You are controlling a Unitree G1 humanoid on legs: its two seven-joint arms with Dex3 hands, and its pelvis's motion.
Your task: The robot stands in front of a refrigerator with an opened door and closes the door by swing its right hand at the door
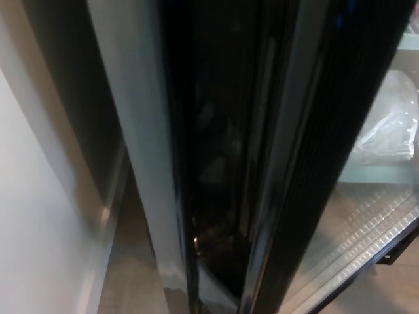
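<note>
Door (222, 163) standing edge-on, dead ahead, filling mid-frame; shelf (373, 173) with bag (393, 124) showing at right, so not yet shut; neither hand in view, grip unknowable; blind swing could glance off, leaving door ajar.

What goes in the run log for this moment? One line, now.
door: refrigerator door open, edge-on | inside: shelf, plastic bag | hands: none in view | contact: none seen
</note>
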